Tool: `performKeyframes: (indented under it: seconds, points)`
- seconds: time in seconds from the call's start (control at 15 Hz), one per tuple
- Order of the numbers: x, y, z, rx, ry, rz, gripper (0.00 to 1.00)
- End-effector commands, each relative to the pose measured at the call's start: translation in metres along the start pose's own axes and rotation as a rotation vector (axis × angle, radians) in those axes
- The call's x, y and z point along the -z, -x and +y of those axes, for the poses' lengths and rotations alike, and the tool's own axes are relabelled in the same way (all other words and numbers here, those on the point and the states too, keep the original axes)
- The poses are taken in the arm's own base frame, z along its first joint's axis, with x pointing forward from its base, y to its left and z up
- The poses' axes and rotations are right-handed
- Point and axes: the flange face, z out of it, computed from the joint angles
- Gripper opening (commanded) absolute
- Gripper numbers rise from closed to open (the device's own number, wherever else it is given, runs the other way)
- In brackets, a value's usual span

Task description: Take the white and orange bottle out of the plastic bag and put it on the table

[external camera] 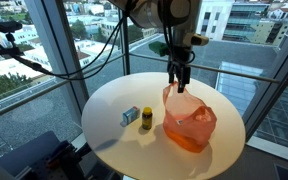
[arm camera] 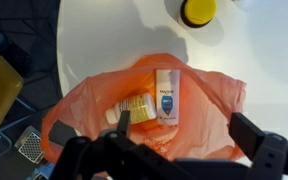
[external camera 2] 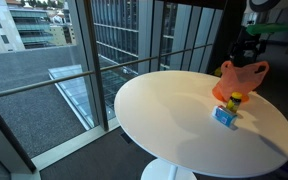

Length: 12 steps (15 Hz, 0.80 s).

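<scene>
An orange plastic bag point(arm camera: 209, 105) lies open on the round white table point(external camera: 114, 100); it shows in both exterior views point(external camera: 189, 122) point(external camera 2: 239, 78). Inside it lie two bottles: a white bottle with a yellow-orange label point(arm camera: 134, 108) on its side, and a white bottle with a blue label point(arm camera: 166, 97) beside it. My gripper point(arm camera: 189, 132) is open and empty, right above the bag's mouth, with both fingers well above the bottles. In an exterior view the gripper point(external camera: 180, 80) hangs over the bag's top edge.
A yellow-capped bottle point(external camera: 146, 118) and a small blue box point(external camera: 130, 116) stand on the table next to the bag. The cap also shows in the wrist view point(arm camera: 198, 10). Glass walls and railings surround the table.
</scene>
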Motion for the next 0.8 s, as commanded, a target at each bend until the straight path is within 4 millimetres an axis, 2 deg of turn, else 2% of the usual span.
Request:
performKeyframes:
  seconds: [0.0, 0.27, 0.73]
  points:
    - [-0.006, -0.030, 0.007, -0.050, -0.019, -0.007, 1.00]
    - [-0.019, -0.048, 0.016, -0.066, -0.022, -0.019, 1.00]
    - [-0.035, -0.064, 0.040, -0.104, -0.006, -0.043, 1.00]
